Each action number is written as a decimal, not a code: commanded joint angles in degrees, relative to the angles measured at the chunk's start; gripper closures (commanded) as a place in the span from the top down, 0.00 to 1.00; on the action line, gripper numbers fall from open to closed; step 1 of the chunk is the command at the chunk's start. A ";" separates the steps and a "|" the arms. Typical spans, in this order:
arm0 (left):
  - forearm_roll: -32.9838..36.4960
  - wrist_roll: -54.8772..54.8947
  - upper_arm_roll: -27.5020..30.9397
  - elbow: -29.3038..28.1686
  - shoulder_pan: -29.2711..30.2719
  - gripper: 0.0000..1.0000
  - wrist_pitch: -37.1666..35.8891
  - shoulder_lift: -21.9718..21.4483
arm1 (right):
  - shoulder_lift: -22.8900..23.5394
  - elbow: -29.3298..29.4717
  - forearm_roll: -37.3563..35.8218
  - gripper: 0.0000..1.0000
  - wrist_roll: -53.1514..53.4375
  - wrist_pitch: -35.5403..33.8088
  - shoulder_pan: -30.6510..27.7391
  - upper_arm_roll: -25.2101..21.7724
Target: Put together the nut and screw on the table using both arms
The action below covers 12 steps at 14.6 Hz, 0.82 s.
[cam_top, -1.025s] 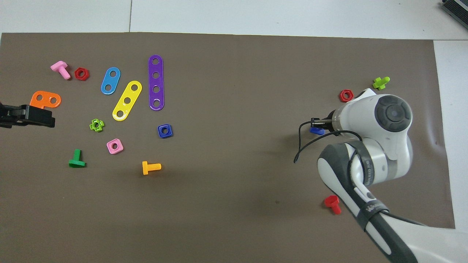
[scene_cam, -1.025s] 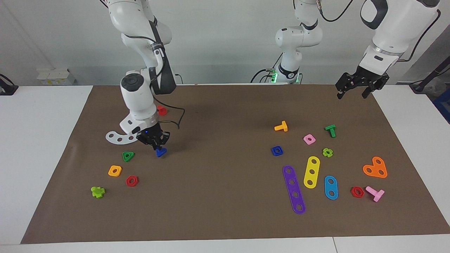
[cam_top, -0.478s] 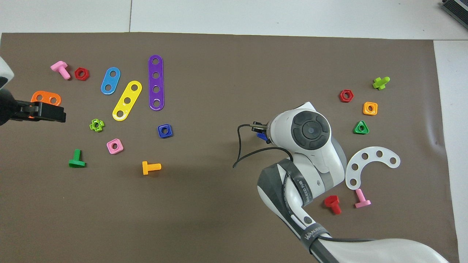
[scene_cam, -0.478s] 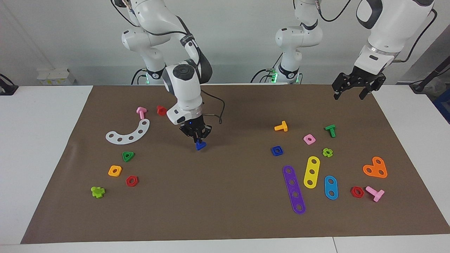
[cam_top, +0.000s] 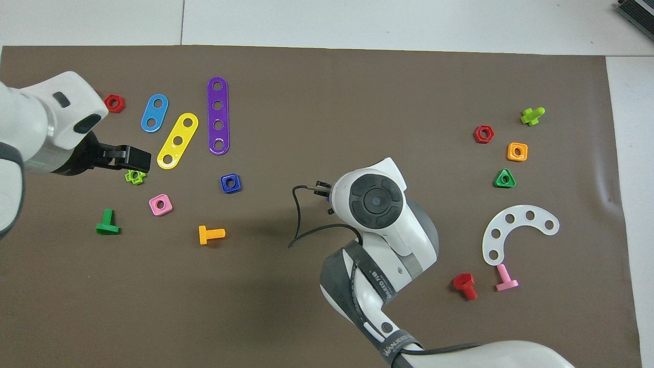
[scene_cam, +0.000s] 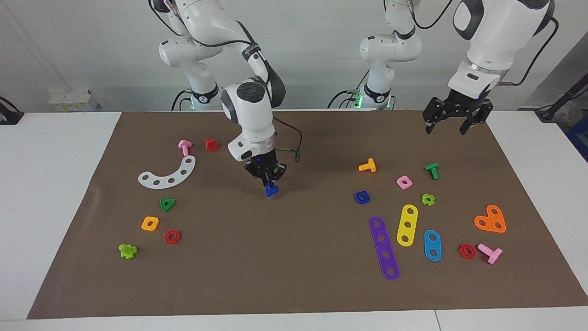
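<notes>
My right gripper is shut on the dark-blue screw and holds it head down, low over the middle of the brown mat. In the overhead view the right wrist covers nearly all of the screw. The dark-blue square nut lies flat on the mat toward the left arm's end; it also shows in the overhead view. My left gripper is open and empty, up in the air; in the overhead view it is over the lime cross-shaped nut.
Around the blue nut lie an orange bolt, a pink square nut, a green bolt and purple, yellow and blue strips. A white curved strip and several small pieces lie toward the right arm's end.
My right gripper has carried the blue screw from the right arm's end to the middle of the mat. My left gripper has moved in over the parts near the lime nut.
</notes>
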 commanded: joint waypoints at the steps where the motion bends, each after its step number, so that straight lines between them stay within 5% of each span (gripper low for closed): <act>1: 0.26 -6.81 0.71 -0.25 -2.49 1.00 6.48 6.30 | 2.82 2.65 -2.70 0.00 2.46 -1.24 0.96 -0.28; 4: -4.02 -9.03 0.71 -4.90 -3.01 1.00 17.19 7.64 | 4.58 3.45 -4.01 0.07 4.49 -1.85 2.81 -0.28; 6: -5.10 -11.83 0.71 -5.09 -4.06 0.99 20.11 10.70 | 4.23 3.54 -4.28 0.80 4.40 -3.17 2.64 -0.28; 7: -5.10 -14.20 0.71 -5.00 -4.85 0.98 21.86 12.20 | 3.27 3.36 -4.19 0.99 4.40 -3.78 2.38 -0.28; 12: -5.01 -20.19 0.80 -5.26 -8.02 0.88 25.82 17.74 | -6.12 1.26 -3.32 1.00 -0.58 -9.66 -2.71 -0.19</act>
